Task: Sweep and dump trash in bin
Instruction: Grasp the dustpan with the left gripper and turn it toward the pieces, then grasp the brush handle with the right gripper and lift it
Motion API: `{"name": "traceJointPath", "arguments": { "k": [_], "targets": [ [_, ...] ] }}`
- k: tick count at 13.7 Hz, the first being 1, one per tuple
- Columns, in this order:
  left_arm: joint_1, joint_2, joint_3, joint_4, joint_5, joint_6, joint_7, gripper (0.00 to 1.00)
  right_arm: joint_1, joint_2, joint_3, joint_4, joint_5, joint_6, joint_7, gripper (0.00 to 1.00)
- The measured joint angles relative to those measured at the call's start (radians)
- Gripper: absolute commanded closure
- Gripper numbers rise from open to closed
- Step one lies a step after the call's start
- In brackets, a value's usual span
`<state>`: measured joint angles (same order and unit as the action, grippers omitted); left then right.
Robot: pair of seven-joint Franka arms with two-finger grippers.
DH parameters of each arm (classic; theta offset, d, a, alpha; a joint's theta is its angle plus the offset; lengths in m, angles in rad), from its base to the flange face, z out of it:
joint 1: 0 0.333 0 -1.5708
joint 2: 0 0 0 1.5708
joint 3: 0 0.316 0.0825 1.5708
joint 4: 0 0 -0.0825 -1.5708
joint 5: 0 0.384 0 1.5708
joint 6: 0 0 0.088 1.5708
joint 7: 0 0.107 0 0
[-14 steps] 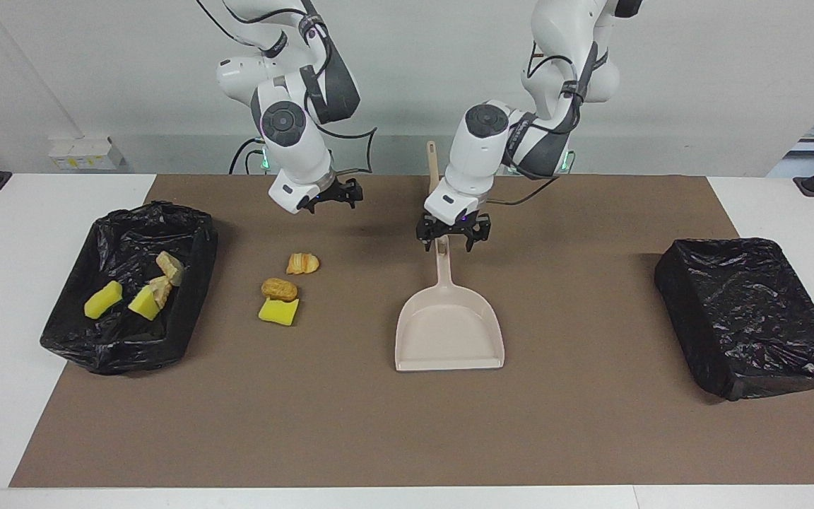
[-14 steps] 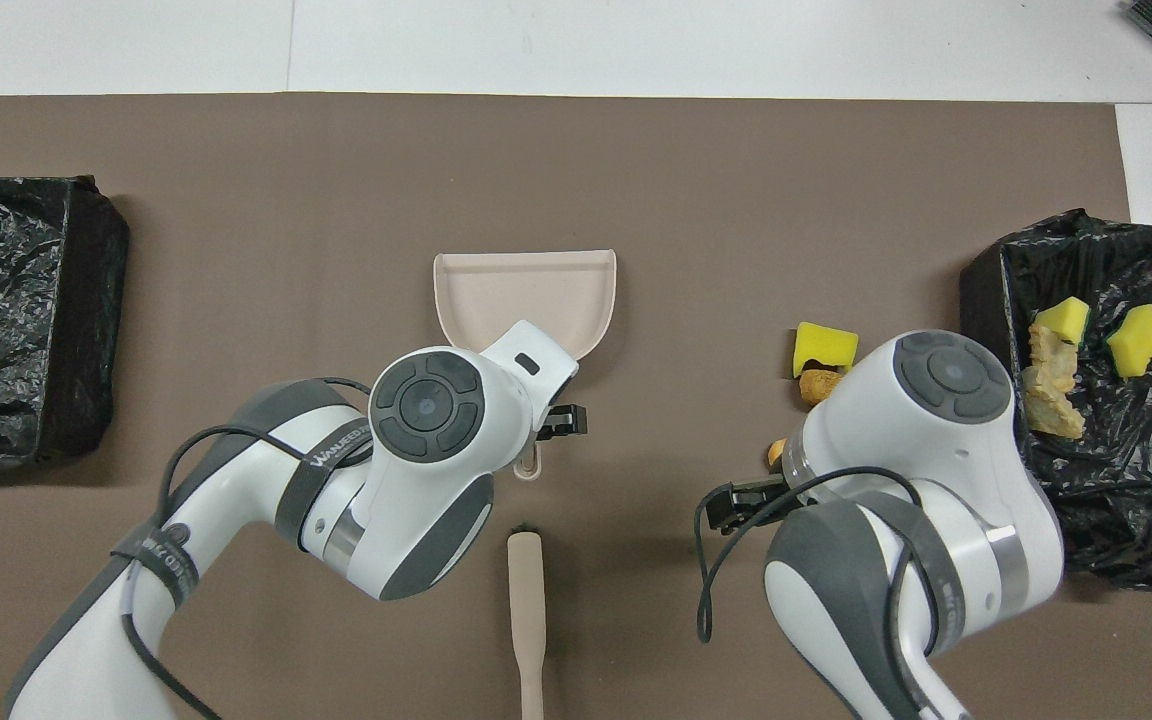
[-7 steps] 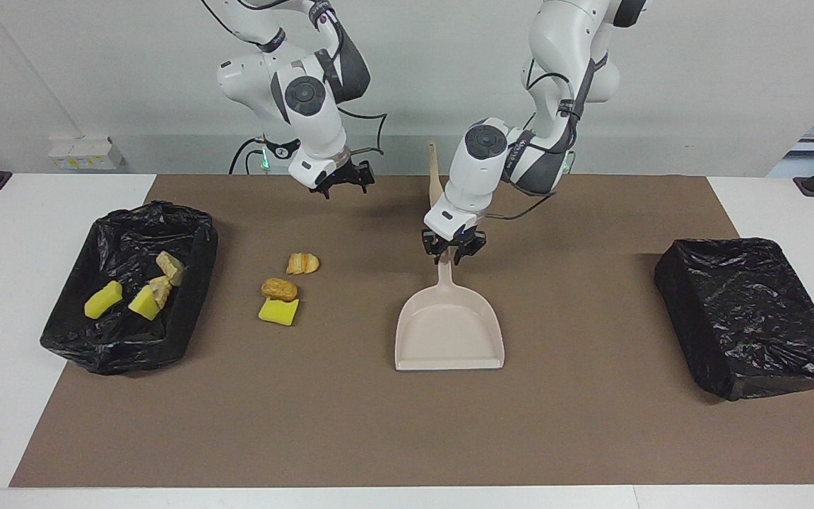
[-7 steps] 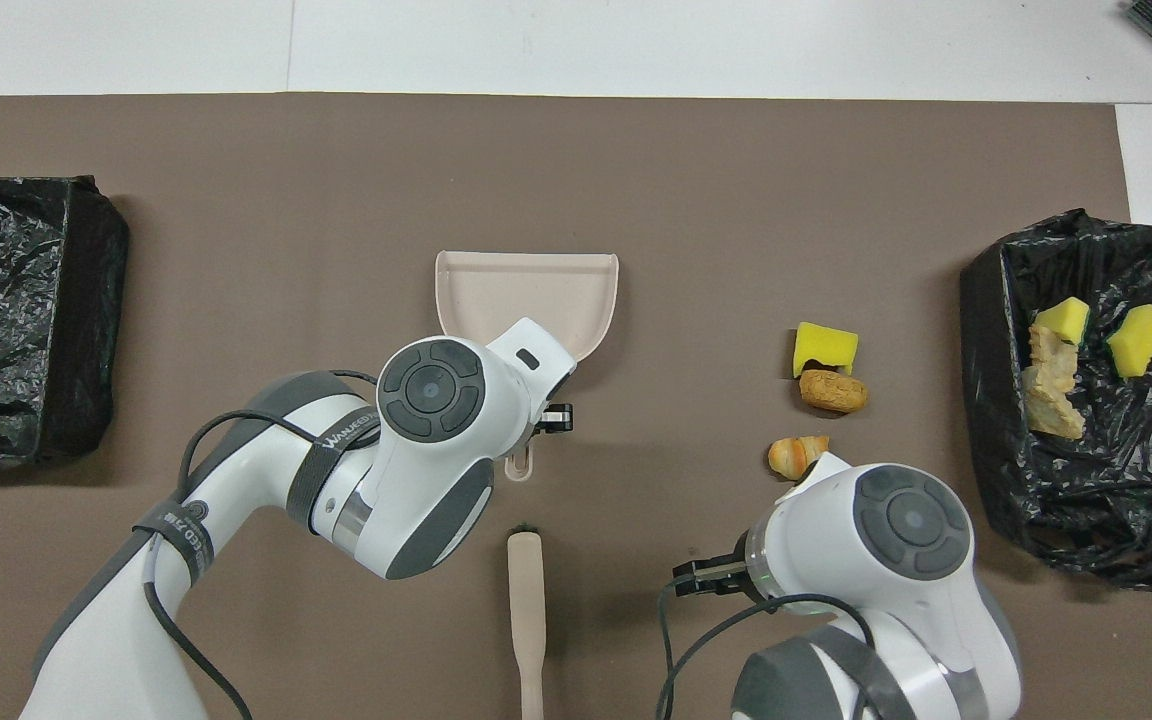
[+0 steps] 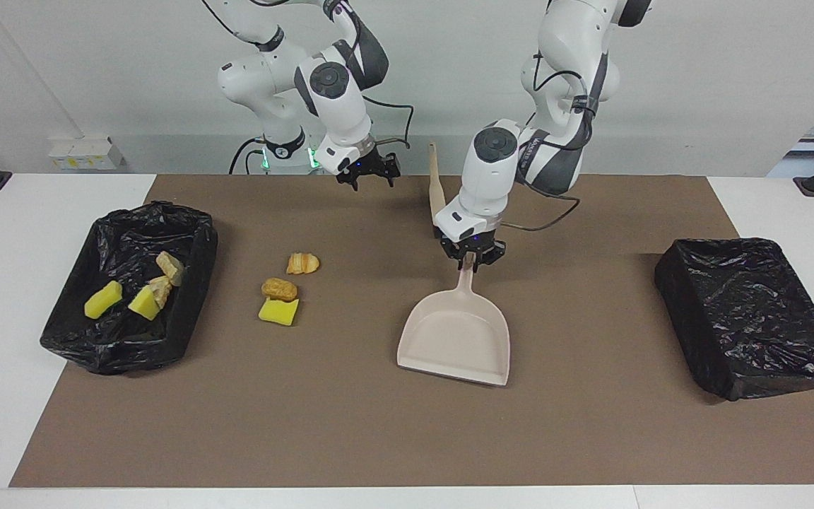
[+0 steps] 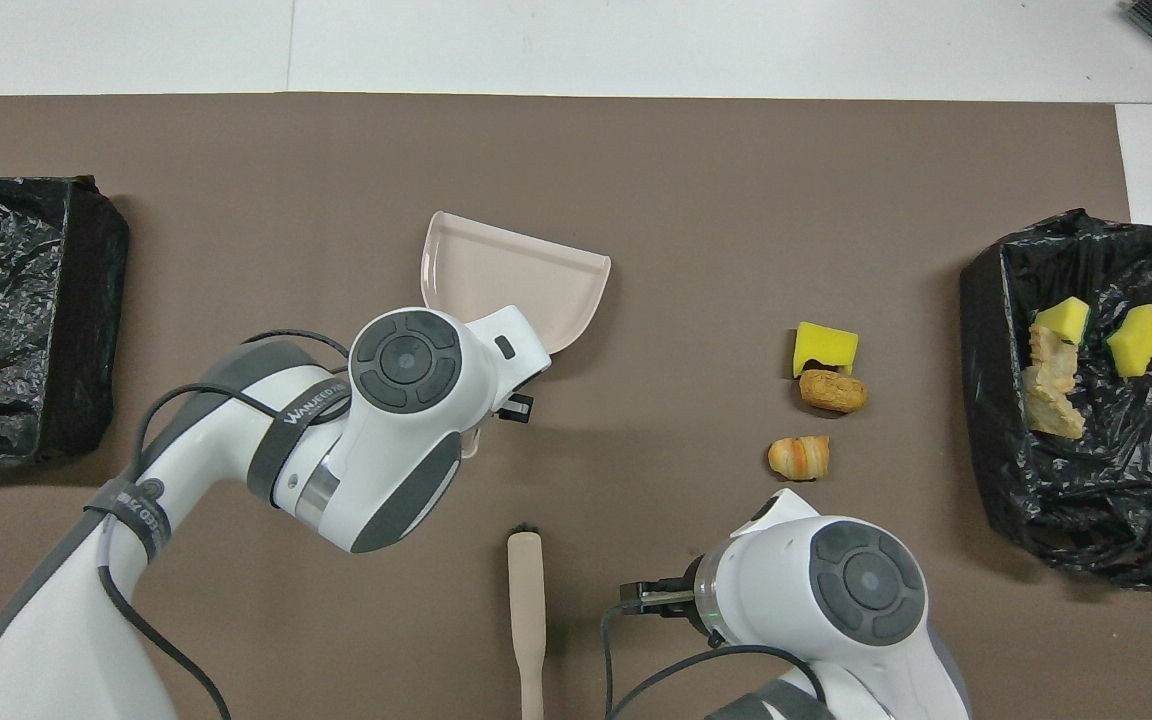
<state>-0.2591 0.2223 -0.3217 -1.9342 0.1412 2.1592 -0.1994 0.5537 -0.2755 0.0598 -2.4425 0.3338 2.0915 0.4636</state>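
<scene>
Your left gripper is clamped on the handle of the beige dustpan, whose pan rests mid-mat, skewed. Your right gripper hangs over the mat's edge nearest the robots, fingers spread and holding nothing, just beside the brush handle that lies there.

Look outward toward the right arm's end — three scraps of the trash sit loose on the brown mat: a yellow sponge chunk touching a brown bread piece, and a pastry piece nearer the robots. The other scraps lie in the black-lined bin — two sponge chunks and bread pieces. A second bin stands at the left arm's end.
</scene>
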Motion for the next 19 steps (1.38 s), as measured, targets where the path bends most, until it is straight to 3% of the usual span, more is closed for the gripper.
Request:
{"name": "traceJointPath", "arguments": {
  "k": [2, 7, 12, 15, 17, 18, 19],
  "targets": [
    [0.032, 0.000, 0.001, 0.006, 0.078, -0.020, 0.256, 1.00, 0.058, -0.012, 0.001, -0.004, 0.005, 0.014, 0.079, 0.09],
    [0.076, 0.000, 0.004, 0.011, 0.099, -0.058, 0.688, 1.00, 0.289, -0.011, 0.009, -0.016, 0.007, 0.106, 0.335, 0.14],
    [0.110, 0.000, 0.004, 0.016, 0.100, -0.129, 0.911, 1.00, 0.411, 0.048, 0.010, -0.022, -0.049, 0.183, 0.495, 0.24],
    [0.110, 0.000, 0.001, 0.016, 0.102, -0.127, 1.121, 0.96, 0.464, 0.139, 0.012, -0.016, -0.125, 0.245, 0.573, 0.38],
    [0.109, 0.000, 0.000, 0.015, 0.102, -0.120, 1.208, 0.84, 0.472, 0.171, 0.012, -0.005, -0.138, 0.247, 0.575, 0.45],
    [0.109, 0.000, -0.001, 0.014, 0.102, -0.120, 1.219, 0.83, 0.472, 0.174, 0.011, 0.001, -0.142, 0.245, 0.575, 0.54],
    [0.109, 0.000, -0.002, 0.012, 0.102, -0.120, 1.224, 0.81, 0.472, 0.173, 0.011, 0.007, -0.143, 0.240, 0.575, 0.73]
  ]
}}
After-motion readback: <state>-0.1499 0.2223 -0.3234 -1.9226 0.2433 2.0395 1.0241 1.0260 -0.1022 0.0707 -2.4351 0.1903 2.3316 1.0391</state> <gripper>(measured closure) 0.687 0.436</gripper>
